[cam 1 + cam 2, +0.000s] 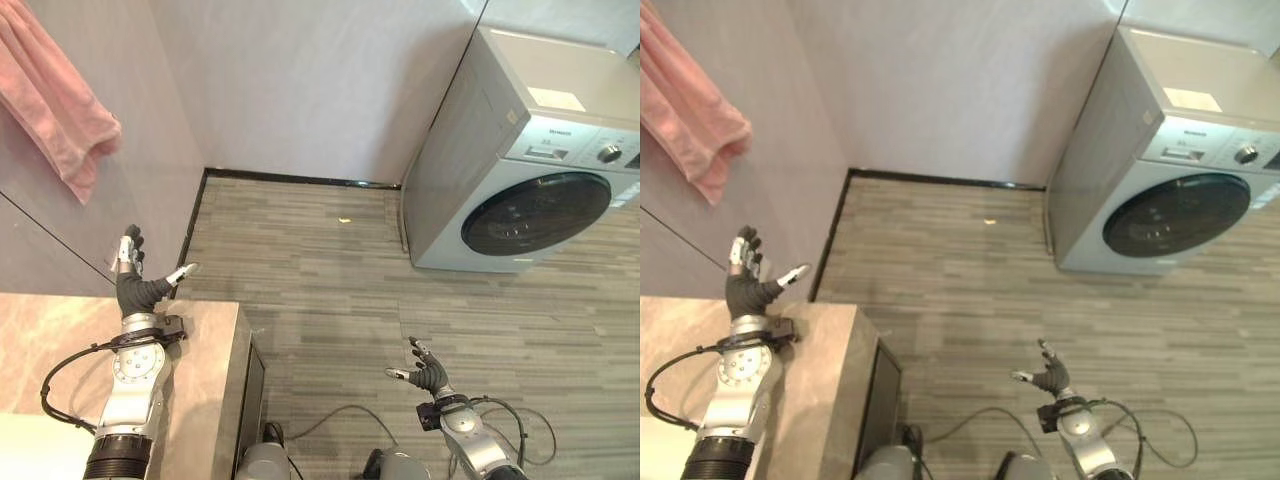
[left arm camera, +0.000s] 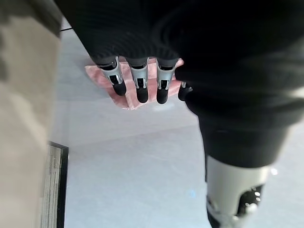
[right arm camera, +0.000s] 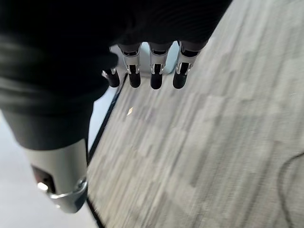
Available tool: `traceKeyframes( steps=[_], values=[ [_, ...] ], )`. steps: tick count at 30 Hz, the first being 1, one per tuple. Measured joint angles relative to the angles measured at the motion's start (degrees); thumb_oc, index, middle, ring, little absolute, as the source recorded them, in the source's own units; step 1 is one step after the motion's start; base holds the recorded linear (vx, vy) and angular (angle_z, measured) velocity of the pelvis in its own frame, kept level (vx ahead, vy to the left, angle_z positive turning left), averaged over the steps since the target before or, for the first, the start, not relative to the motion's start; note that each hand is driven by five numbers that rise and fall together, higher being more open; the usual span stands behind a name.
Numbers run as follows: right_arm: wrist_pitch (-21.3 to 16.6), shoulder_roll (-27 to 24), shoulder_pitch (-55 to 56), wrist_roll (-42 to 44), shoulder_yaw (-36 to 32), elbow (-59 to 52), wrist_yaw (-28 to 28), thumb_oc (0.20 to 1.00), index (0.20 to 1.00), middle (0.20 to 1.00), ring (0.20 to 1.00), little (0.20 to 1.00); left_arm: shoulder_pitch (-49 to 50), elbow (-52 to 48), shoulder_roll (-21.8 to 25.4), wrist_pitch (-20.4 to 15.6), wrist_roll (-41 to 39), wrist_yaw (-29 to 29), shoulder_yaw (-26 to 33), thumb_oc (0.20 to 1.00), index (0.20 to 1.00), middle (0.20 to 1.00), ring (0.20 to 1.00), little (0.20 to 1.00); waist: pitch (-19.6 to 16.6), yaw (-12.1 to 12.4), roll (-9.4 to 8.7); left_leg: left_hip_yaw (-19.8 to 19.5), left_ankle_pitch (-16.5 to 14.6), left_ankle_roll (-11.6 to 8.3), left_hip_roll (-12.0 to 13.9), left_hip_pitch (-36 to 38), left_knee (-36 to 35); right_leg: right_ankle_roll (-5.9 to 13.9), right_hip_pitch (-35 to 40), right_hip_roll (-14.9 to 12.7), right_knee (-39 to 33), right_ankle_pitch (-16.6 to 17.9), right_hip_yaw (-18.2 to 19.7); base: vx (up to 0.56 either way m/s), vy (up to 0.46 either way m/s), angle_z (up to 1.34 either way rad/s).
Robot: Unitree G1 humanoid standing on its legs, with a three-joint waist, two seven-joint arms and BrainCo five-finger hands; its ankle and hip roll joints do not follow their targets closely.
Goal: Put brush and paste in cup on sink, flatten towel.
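Left hand (image 1: pixel 133 287) released, empty, above beige marble counter (image 1: pixel 205 360); pink hanging towel (image 1: pixel 55 105) at 11 o'clock. Right hand (image 1: pixel 428 372) released, empty, over grey wood-plank floor (image 1: pixel 330 290); white front-load washing machine (image 1: pixel 530 160) at 2 o'clock.

One pink towel (image 1: pixel 55 95) is hanging on the wall at the upper left. One washing machine (image 1: pixel 530 160) is standing at the right, on the wooden floor (image 1: pixel 330 290). One stone counter (image 1: pixel 205 380) is showing at the lower left. Two robot hands are showing: the left hand (image 1: pixel 135 285) is hovering above the counter, and the right hand (image 1: pixel 425 372) is hovering above the floor, both with fingers spread.
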Motion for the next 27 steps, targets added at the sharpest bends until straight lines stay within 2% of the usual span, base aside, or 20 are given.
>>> traceKeyframes(
  steps=[1,2,3,4,5,6,8,9,11,15,16,17,18,19,20,21,22,23,25,27],
  values=[
    [0.01,-1.15,-0.12,-0.21,-0.30,-0.68,0.06,1.000,1.000,1.000,1.000,1.000,0.29,0.72,-0.35,0.01,0.00,-0.05,-0.04,1.000,1.000,1.000,1.000,1.000,0.03,-0.97,0.70,-0.38,0.77,-1.14,0.30,-0.01,-0.03,-0.08,0.05,1.16,-9.03,1.61,0.73,0.27,-0.090,0.31],
    [0.10,-1.81,-0.02,-0.17,-0.45,-0.78,0.10,1.000,1.000,1.000,1.000,1.000,-0.44,1.42,-0.05,0.05,0.46,-0.09,-0.07,1.000,1.000,1.000,1.000,1.000,-0.09,-1.13,0.69,-0.97,-0.60,-1.11,0.65,0.73,-0.49,0.43,-1.40,0.71,-15.23,5.09,1.69,0.58,-0.198,0.46],
    [0.10,-1.74,0.98,-0.12,-1.28,-1.53,0.02,1.000,1.000,1.000,1.000,1.000,-0.48,2.13,0.17,0.06,1.65,-0.10,0.11,1.000,1.000,1.000,1.000,1.000,-0.57,-1.50,0.20,-2.21,-0.56,-2.69,0.62,1.29,-0.79,0.98,-1.38,-0.14,-22.21,8.37,2.49,0.49,-0.190,0.40],
    [0.09,-1.80,1.70,0.00,-1.65,-1.94,0.08,1.000,1.000,1.000,1.000,1.000,-0.52,2.25,0.74,0.00,2.16,-0.10,0.12,1.000,1.000,1.000,1.000,1.000,-1.04,-1.99,-0.56,-2.89,-1.43,-3.85,0.62,1.78,-1.30,1.61,-1.65,-1.10,-25.82,10.70,3.18,0.62,-0.218,0.66],
    [0.12,-1.35,2.56,0.13,-1.75,-2.10,-0.01,1.000,1.000,1.000,1.000,1.000,-0.08,2.03,1.95,-0.09,2.34,-0.08,0.22,1.000,1.000,1.000,1.000,1.000,-1.82,-2.50,-2.39,-4.32,-1.71,-5.79,0.11,2.50,-1.39,1.31,-1.09,-2.62,-28.09,12.81,3.56,0.42,-0.161,0.62],
    [0.37,-1.81,2.90,0.11,-1.96,-2.08,0.03,1.000,1.000,1.000,1.000,1.000,-0.01,2.65,1.80,0.06,2.76,0.15,0.31,1.000,1.000,1.000,1.000,1.000,-1.87,-2.91,-1.94,-5.87,-2.41,-7.11,1.69,3.66,-1.72,0.86,-0.32,-0.94,-27.15,15.89,5.82,0.33,-0.150,0.65],
    [0.37,-3.24,3.81,0.13,-3.73,-3.34,0.03,1.000,1.000,1.000,1.000,1.000,0.97,3.27,1.52,0.46,4.42,-0.18,-2.84,1.000,1.000,1.000,1.000,1.000,-2.61,-3.80,-0.50,-6.21,-2.21,-8.04,2.72,3.65,-0.44,1.03,0.86,1.82,-25.20,15.72,5.68,0.35,-0.240,0.51],
    [0.36,-4.20,3.42,0.15,-4.40,-3.83,0.09,1.000,1.000,1.000,1.000,1.000,1.49,3.30,1.16,0.44,4.94,-0.38,-3.84,1.000,1.000,1.000,1.000,1.000,-2.69,-4.08,-0.11,-4.56,-2.43,-7.32,3.20,3.53,0.40,0.31,1.10,3.35,-23.67,15.43,5.37,0.35,-0.276,0.35],
    [0.34,-5.85,3.22,0.23,-5.05,-4.73,0.33,1.000,1.000,1.000,1.000,1.000,1.49,3.65,-0.39,0.54,6.18,-0.40,-4.28,1.000,1.000,1.000,1.000,1.000,-2.68,-4.45,0.22,-5.50,-1.89,-7.78,5.05,3.59,0.80,-0.87,1.14,4.82,-22.01,13.61,4.25,0.22,-0.191,0.17],
    [0.25,-6.45,2.50,0.30,-6.12,-5.12,1.38,1.000,1.000,1.000,1.000,1.000,1.66,4.73,-0.26,1.81,6.27,-0.51,-4.25,1.000,1.000,1.000,1.000,1.000,-1.98,-5.43,-2.38,-7.62,-0.68,-9.75,7.31,0.43,7.80,-2.19,3.30,6.77,-21.92,11.61,1.44,0.24,-0.314,0.26],
    [-0.33,-6.94,1.99,0.37,-6.23,-4.73,1.55,1.000,1.000,1.000,1.000,1.000,0.20,5.37,0.00,1.73,6.20,-0.43,-4.10,1.000,1.000,1.000,1.000,1.000,-1.39,-4.47,-2.86,-10.84,0.54,-10.36,8.18,-3.06,14.05,-3.30,2.40,7.84,-18.00,8.69,0.92,0.31,-0.532,0.43],
    [-0.32,-6.78,2.79,0.39,-6.94,-5.48,1.64,1.000,1.000,1.000,1.000,1.000,-0.60,4.87,0.23,1.79,6.17,-0.43,-3.91,1.000,1.000,1.000,1.000,1.000,-1.52,-4.36,-3.93,-11.36,1.67,-11.69,7.93,-6.78,18.98,-3.92,1.99,7.87,-17.95,7.55,1.52,0.21,-0.400,0.50],
    [-0.43,-6.98,2.81,0.40,-7.04,-5.55,1.67,1.000,1.000,1.000,1.000,1.000,-1.09,4.58,0.27,1.67,6.15,-0.30,-3.51,1.000,1.000,1.000,1.000,1.000,-1.34,-4.19,-4.21,-12.20,3.21,-12.58,8.24,-8.90,21.99,-4.85,1.79,8.16,-16.85,6.76,0.90,0.22,-0.327,0.45],
    [-0.40,-7.08,2.94,0.46,-7.27,-6.60,1.76,1.000,1.000,1.000,1.000,1.000,-1.72,3.39,1.16,1.77,5.98,-0.30,-2.72,1.000,1.000,1.000,1.000,1.000,-0.49,-3.40,-5.08,-12.31,6.14,-12.38,8.65,-11.64,26.77,-6.85,2.00,8.80,-16.71,5.40,0.64,0.30,-0.326,0.23],
    [-0.44,-6.96,3.30,0.44,-6.98,-7.50,1.99,1.000,1.000,1.000,1.000,1.000,-2.09,2.02,2.50,1.73,5.95,-0.15,-1.94,1.000,1.000,1.000,1.000,1.000,0.07,-2.56,-5.58,-11.20,9.37,-11.89,10.05,-13.20,30.11,-7.93,3.76,9.62,-18.40,5.40,0.10,0.32,-0.246,0.07],
    [-0.44,-6.71,3.30,0.44,-6.81,-8.06,2.32,1.000,1.000,1.000,1.000,1.000,-2.48,1.04,3.77,1.49,5.95,0.19,-1.57,1.000,1.000,1.000,1.000,1.000,0.05,-2.34,-6.24,-10.22,10.45,-11.16,10.74,-13.33,30.94,-10.06,5.08,10.22,-20.38,7.06,-0.68,0.31,-0.152,0.23],
    [-0.62,-7.14,3.31,0.44,-6.83,-8.32,2.32,1.000,1.000,1.000,1.000,1.000,-3.94,0.21,4.47,1.46,5.99,-0.04,-2.08,1.000,1.000,1.000,1.000,1.000,0.47,-2.63,-6.34,-7.75,8.49,-11.35,10.06,-15.12,32.21,-10.38,6.66,10.52,-22.55,5.78,-0.80,0.16,-0.040,0.38],
    [-0.50,-7.20,3.71,0.42,-7.17,-8.48,2.38,1.000,1.000,1.000,1.000,1.000,-4.70,-0.84,4.50,1.37,6.00,0.00,-2.09,1.000,1.000,1.000,1.000,1.000,0.62,-2.85,-6.69,-6.17,7.40,-11.19,8.96,-15.36,31.02,-10.74,7.00,10.35,-23.68,6.75,-0.96,0.19,-0.022,0.44],
    [-0.39,-7.30,4.01,0.44,-7.25,-8.85,2.42,1.000,1.000,1.000,1.000,1.000,-6.78,-5.16,4.59,0.52,6.00,0.13,-1.79,1.000,1.000,1.000,1.000,1.000,1.45,-2.61,-6.64,-0.62,4.91,-9.99,6.02,-15.36,22.80,-9.97,8.14,11.28,-28.18,8.14,-0.63,0.34,0.001,0.25],
    [-0.35,-6.74,3.86,0.38,-7.03,-8.91,2.59,1.000,1.000,1.000,1.000,1.000,-8.47,-6.25,4.35,-0.53,6.03,0.13,-1.97,1.000,1.000,1.000,1.000,1.000,1.89,-2.08,-6.63,1.53,4.17,-9.22,2.59,-15.34,12.89,-8.58,9.30,11.76,-31.30,9.50,-0.02,0.27,0.013,0.10]
  ],
)
